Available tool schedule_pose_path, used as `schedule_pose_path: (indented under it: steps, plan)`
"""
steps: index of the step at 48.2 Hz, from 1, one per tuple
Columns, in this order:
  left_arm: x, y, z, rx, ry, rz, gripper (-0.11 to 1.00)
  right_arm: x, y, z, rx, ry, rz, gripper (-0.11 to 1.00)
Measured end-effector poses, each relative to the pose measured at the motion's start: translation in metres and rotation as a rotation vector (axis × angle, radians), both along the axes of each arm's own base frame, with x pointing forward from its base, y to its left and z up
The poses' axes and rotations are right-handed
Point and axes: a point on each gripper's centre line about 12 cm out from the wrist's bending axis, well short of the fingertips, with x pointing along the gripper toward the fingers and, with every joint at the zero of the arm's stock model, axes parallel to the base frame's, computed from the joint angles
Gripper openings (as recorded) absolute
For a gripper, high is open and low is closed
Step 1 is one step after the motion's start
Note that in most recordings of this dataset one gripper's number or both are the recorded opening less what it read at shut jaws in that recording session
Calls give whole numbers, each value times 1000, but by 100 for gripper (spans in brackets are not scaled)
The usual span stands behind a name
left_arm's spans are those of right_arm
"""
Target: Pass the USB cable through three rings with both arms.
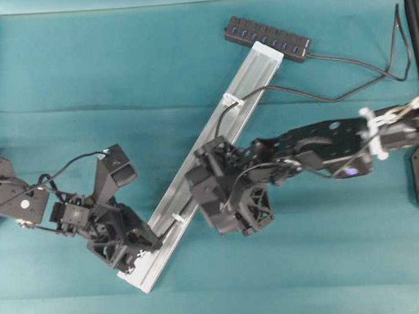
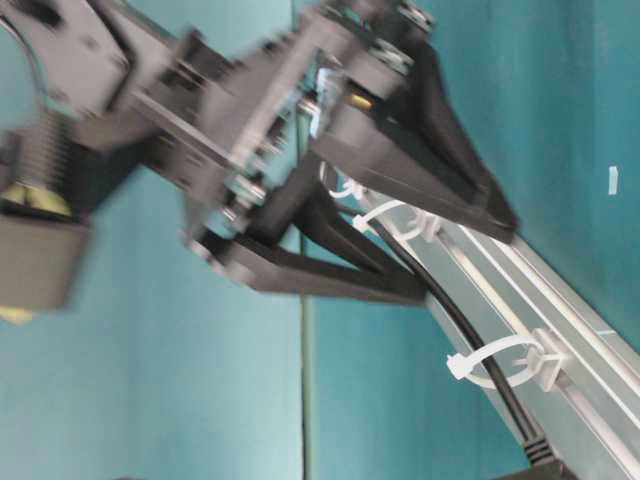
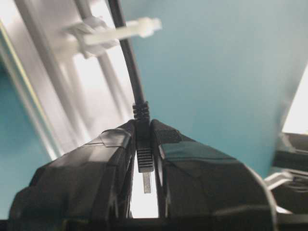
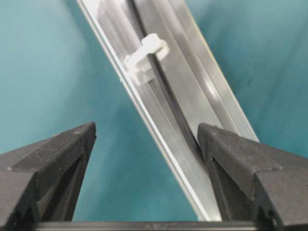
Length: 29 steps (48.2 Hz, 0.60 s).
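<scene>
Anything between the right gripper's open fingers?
Right gripper, right wrist view: only the rail and the cable lying along it through a ring. Nothing is gripped.

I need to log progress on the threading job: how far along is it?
Done: the cable runs through the ring nearest the hub and the last ring; from table level the middle ring looks threaded too. In hand: the left gripper is shut on the plug just past the last ring; the right gripper is open above the rail. Left: probably only pulling slack and releasing.
</scene>
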Motion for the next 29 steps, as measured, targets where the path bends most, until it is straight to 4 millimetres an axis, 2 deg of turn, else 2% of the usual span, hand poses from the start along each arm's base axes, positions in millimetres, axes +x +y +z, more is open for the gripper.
schedule_pose_path:
  steps: [17,29]
  plan:
    - [-19,-8,21,-33,-28,-22,11,-23,-13,7,87,10,-150,89]
    - [-33,-9,46,-58,-44,-24,11,-30,-15,20,110,-28,-190,88]
